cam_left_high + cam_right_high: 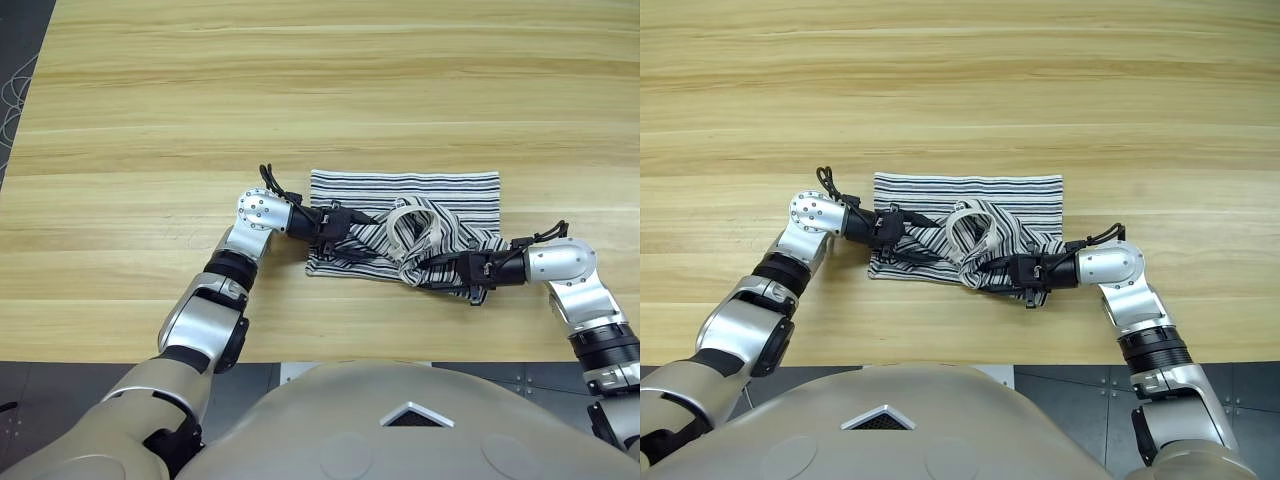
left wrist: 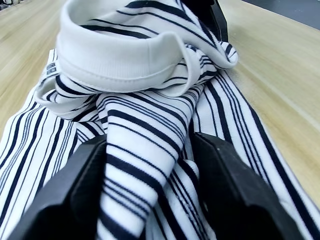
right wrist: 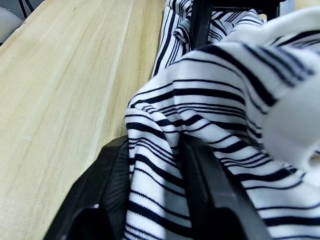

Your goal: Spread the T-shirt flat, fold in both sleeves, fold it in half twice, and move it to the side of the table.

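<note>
A black-and-white striped T-shirt [image 1: 430, 195] with a white collar [image 1: 412, 228] lies partly folded near the table's front edge. Its far half lies flat, while the near part is bunched and lifted. My left gripper [image 1: 345, 228] is shut on the shirt's left edge; striped cloth [image 2: 145, 165] runs between its black fingers [image 2: 75, 190]. At the near right, my right gripper [image 1: 455, 272] is shut on the shirt too, with a fold of cloth [image 3: 155, 185] pinched between its fingers [image 3: 200, 185]. The collar stands up between the two grippers.
The wooden table [image 1: 300, 80] stretches wide and bare beyond the shirt and to its left. Its front edge [image 1: 420, 358] runs just behind both forearms. Dark floor [image 1: 20, 50] shows past the table's left side.
</note>
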### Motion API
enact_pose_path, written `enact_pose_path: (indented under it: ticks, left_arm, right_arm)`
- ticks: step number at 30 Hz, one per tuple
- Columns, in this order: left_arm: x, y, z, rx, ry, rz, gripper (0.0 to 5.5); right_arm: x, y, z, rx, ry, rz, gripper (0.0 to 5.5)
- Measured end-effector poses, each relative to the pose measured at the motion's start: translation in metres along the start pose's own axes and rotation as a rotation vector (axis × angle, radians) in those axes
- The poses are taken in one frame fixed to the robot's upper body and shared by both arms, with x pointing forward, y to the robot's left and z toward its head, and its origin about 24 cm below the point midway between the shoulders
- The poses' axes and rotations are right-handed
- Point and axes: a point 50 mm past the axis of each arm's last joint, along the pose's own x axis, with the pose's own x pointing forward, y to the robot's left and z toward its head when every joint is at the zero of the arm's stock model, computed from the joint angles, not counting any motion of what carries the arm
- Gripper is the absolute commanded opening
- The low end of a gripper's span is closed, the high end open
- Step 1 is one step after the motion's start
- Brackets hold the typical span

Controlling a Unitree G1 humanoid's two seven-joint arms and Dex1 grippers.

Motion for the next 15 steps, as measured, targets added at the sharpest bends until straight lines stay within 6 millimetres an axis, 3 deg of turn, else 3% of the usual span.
enact_pose_path:
  ticks: [5,12,15]
  left_arm:
    - [0.0009,0.0007,0.0008,0.0,-0.01,0.006,1.35]
    - [0.0,0.0029,0.0038,-0.004,-0.036,0.019,0.32]
    - [0.0005,0.0053,0.0093,-0.001,-0.079,0.018,0.16]
  right_arm:
    - [-0.0001,-0.0003,0.0002,-0.006,-0.001,-0.002,0.21]
    - [0.0007,0.0,0.0003,-0.016,-0.004,-0.006,0.15]
    - [0.0007,0.0001,0.0003,-0.016,-0.004,-0.006,0.15]
